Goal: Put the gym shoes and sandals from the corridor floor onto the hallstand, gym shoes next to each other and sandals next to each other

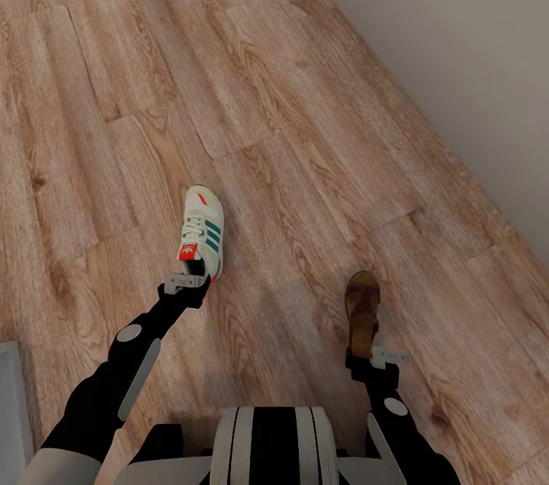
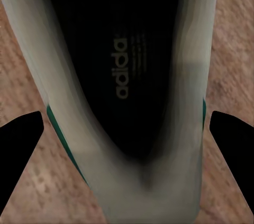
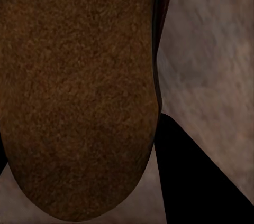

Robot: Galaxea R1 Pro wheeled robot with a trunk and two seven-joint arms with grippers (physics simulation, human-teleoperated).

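The robot's white, black-striped trunk [image 1: 271,443] sits nearest the head camera, a black arm reaching forward on either side. On the left, the left gripper [image 1: 188,281] is at the heel of an off-white lace-up gym shoe [image 1: 201,232] with green side stripes and a red-orange heel tab, lying on the light brown wood-plank floor [image 1: 305,126]; the left wrist view shows the jaws spread wide, one black finger [image 2: 18,150] on each side of the heel, apparently clear of it. To the right, well apart, the right gripper [image 1: 379,357] meets the heel of a flat brown leather sandal [image 1: 362,312]; whether its jaws grip cannot be told. A pale grey wall [image 1: 457,35] bounds the floor.
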